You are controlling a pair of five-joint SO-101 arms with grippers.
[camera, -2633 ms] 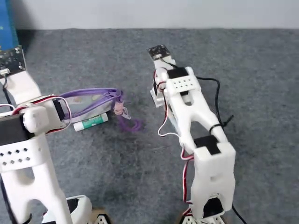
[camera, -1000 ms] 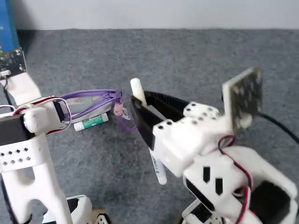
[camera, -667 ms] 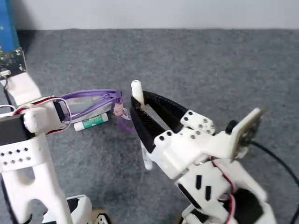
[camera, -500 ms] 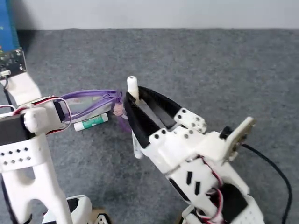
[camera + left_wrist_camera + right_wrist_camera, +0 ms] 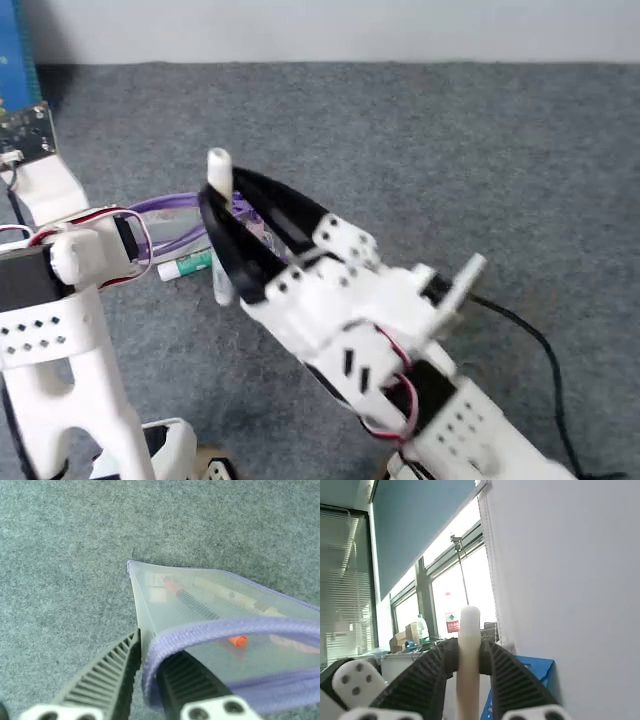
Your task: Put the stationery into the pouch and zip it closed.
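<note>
Nothing legible shows. The white-and-green glue stick (image 5: 183,266) at the left of the high view bears a printed green band, too small to read. A pale tag (image 5: 157,595) inside the translucent purple-edged pouch (image 5: 200,605) is blurred. A red-and-white sign (image 5: 452,622) on the window (image 5: 442,605) behind is unreadable too.

Your right gripper (image 5: 469,656) is clamped on a white stick of stationery (image 5: 469,625), probably a pen or marker, though you can't tell which from here. Its rounded end sticks out beyond the black ribbed fingers (image 5: 507,680), which press it from both sides. Behind it you see a white wall (image 5: 570,580), a blue box (image 5: 532,672) and bright windows (image 5: 462,597).
</note>
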